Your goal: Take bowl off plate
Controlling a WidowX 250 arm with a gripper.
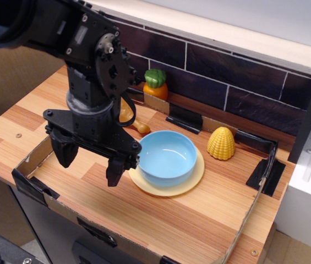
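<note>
The light-blue bowl point(167, 157) sits upright on the pale-yellow plate point(191, 184) near the middle of the wooden table. The plate's rim shows around the bowl's front and right. My black gripper point(89, 164) hangs just left of the bowl, above the table. Its jaws stand wide apart and hold nothing. The right finger point(116, 168) is close to the plate's left edge, apart from the bowl.
A yellow corn toy point(221, 143) stands right of the bowl. An orange toy with a green top point(156, 84) stands at the back by the brick wall. A wooden spoon-like piece point(136, 124) lies behind my arm. A low cardboard border point(31, 181) rings the work area.
</note>
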